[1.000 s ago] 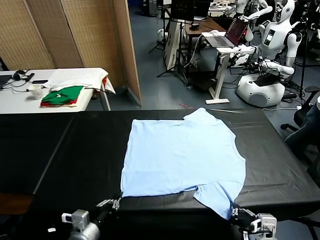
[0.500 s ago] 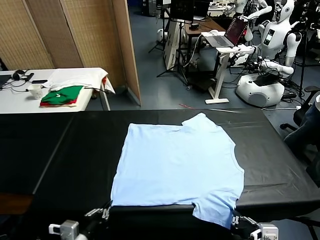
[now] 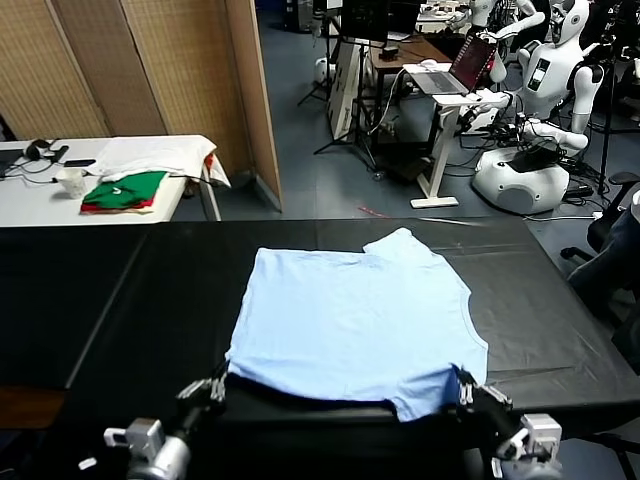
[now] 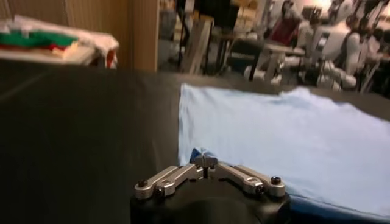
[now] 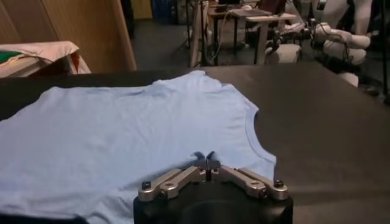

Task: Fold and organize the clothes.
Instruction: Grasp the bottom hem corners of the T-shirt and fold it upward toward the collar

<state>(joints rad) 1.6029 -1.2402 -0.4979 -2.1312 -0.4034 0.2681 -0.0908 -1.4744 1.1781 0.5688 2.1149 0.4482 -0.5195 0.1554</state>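
Observation:
The clothes are one pale sky-blue T-shirt (image 3: 355, 315), lying sideways on the black table (image 3: 100, 300) with its neck to the right. Its near edge is raised off the table. My left gripper (image 3: 215, 385) is shut on the near hem corner, and in the left wrist view the closed tips of the left gripper (image 4: 206, 161) pinch blue cloth with the T-shirt (image 4: 292, 128) spread beyond. My right gripper (image 3: 466, 386) is shut on the near sleeve; in the right wrist view the right gripper (image 5: 208, 161) bites the edge of the T-shirt (image 5: 122, 131) below the neck opening.
A white side table (image 3: 30, 205) at the far left carries green-and-red folded garments (image 3: 125, 190), a white cloth (image 3: 150, 155) and a cup (image 3: 72, 182). A wooden screen (image 3: 150, 70) stands behind it. A laptop stand (image 3: 445, 85) and white robots (image 3: 545, 130) stand beyond the table, right.
The shirt was first dragged toward me and leftward. Both grippers have since risen and moved forward, lifting its near edge off the table.

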